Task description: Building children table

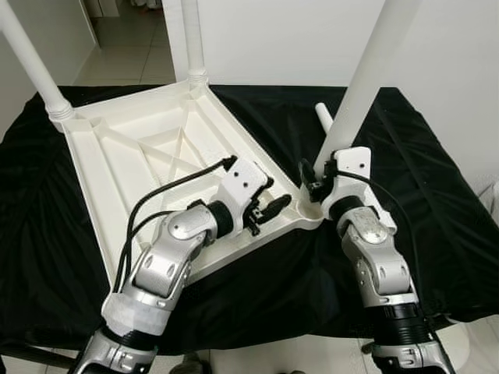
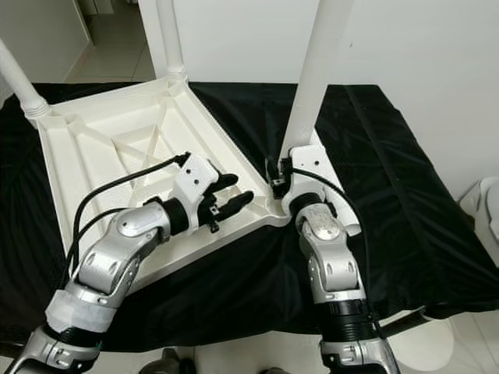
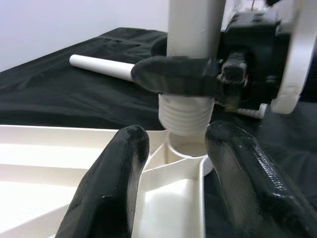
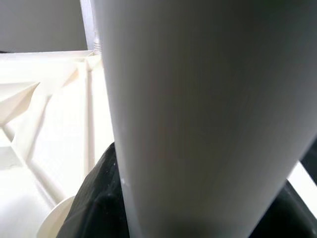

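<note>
A white plastic table top (image 1: 132, 156) lies upside down on a black cloth. Two white legs (image 1: 31, 66) (image 1: 192, 39) stand in its far corners. My right gripper (image 1: 310, 175) is shut on a third leg (image 1: 366, 86), holding it upright over the near right corner socket (image 1: 312, 210). In the left wrist view the leg's threaded end (image 3: 185, 116) sits just above the socket (image 3: 185, 148). My left gripper (image 1: 269, 206) is open, its fingers (image 3: 114, 183) in the air above the table top close to that corner. A fourth leg (image 1: 322, 117) lies loose on the cloth behind.
The black cloth (image 1: 437, 195) covers a table whose near edge runs just in front of my arms. A white wall stands behind it, and tiled floor (image 1: 129, 47) shows at the far left. A white object (image 1: 491, 195) sits past the right edge.
</note>
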Available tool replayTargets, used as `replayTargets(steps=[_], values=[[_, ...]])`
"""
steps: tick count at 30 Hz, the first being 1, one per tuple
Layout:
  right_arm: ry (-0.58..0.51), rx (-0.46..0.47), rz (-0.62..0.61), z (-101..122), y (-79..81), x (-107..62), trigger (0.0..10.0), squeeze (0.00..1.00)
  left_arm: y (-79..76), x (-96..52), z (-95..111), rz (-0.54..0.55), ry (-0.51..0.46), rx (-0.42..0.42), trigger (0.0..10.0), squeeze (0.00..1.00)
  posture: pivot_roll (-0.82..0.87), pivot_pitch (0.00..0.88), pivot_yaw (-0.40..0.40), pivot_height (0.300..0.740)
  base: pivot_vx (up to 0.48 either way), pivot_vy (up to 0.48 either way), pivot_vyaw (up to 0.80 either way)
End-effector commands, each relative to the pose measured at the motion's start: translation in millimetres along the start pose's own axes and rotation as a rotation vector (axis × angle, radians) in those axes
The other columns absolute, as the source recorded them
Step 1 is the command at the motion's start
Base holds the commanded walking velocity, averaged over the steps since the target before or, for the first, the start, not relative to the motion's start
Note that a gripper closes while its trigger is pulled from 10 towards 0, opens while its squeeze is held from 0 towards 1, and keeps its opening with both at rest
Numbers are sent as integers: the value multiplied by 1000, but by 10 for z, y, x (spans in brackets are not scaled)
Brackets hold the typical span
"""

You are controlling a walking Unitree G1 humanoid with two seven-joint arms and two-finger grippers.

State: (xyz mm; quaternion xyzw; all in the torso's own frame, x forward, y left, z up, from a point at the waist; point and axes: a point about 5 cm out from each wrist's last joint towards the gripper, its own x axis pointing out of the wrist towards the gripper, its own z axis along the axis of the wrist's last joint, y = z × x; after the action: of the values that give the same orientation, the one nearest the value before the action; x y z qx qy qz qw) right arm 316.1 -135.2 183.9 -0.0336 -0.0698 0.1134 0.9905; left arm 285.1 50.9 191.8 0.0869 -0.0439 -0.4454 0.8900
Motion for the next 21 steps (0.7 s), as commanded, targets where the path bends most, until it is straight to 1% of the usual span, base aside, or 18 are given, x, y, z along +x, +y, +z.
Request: replayTargets(steps=[1,7,11,16,21], values=[[-4,-7,20,-6,35,13,10000,0,-13,-19,18,22,-19,-8,10000,0,89,23,-37,740,0,0,0],[23,-6,9,-91,7,-26,10000,0,-46,-79,-33,3,-6,-44,10000,0,87,18,-38,740,0,0,0],[36,14,-9,-152,-39,-49,10000,0,-87,-142,-60,-26,-13,-54,10000,0,86,17,-37,740,0,0,0],[44,31,-18,-199,-62,-35,10000,0,-125,-179,-78,-55,-13,-62,10000,0,83,4,-37,740,0,0,0],[50,23,-3,-229,-66,7,10000,0,-149,-204,-77,-84,-7,-59,10000,0,89,6,-41,740,0,0,0]])
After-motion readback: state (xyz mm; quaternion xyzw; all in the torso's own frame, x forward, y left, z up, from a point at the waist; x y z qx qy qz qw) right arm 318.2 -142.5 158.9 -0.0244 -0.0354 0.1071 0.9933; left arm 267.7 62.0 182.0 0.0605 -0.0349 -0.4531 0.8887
